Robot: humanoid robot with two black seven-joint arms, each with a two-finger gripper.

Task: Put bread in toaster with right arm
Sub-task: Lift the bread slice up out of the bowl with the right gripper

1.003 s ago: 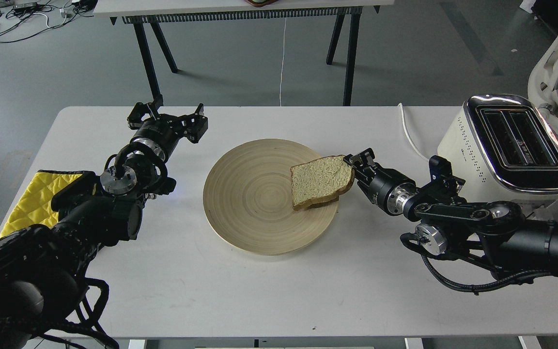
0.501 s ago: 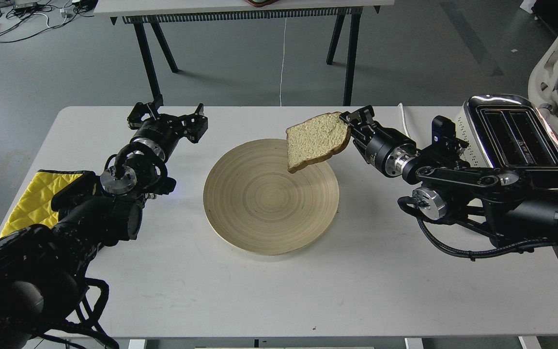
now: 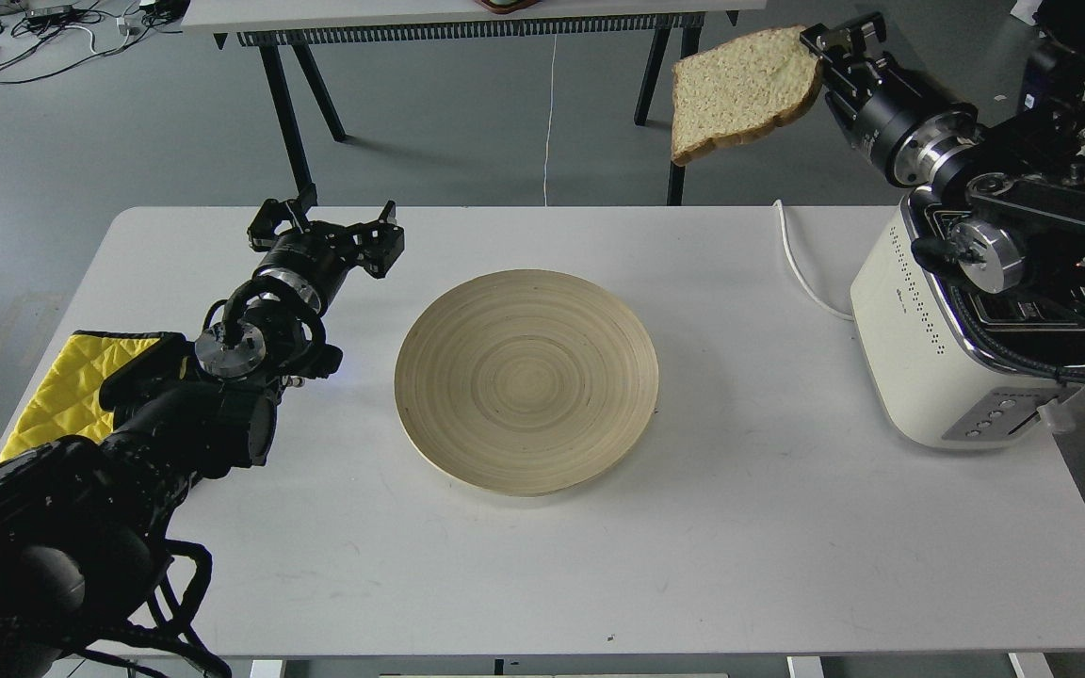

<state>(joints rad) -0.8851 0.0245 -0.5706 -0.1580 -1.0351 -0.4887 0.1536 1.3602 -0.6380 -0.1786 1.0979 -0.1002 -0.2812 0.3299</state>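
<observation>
The bread (image 3: 738, 92), a pale speckled slice with a brown crust, hangs high in the air above the table's far right edge. My right gripper (image 3: 825, 47) is shut on its right edge and holds it tilted, to the upper left of the toaster. The cream-white toaster (image 3: 919, 348) stands at the table's right; my right arm crosses over its chrome top and hides the slots. My left gripper (image 3: 328, 224) is open and empty over the table's far left.
A round wooden plate (image 3: 526, 379) lies bare at the table's middle. A yellow cloth (image 3: 67, 386) lies at the left edge under my left arm. The toaster's white cord (image 3: 797, 264) runs along the table to the left of it. Another table's black legs (image 3: 288, 104) stand beyond.
My right gripper has lifted the bread off the plate and carried it up and to the right, now high beside the toaster. My left arm has not moved.
</observation>
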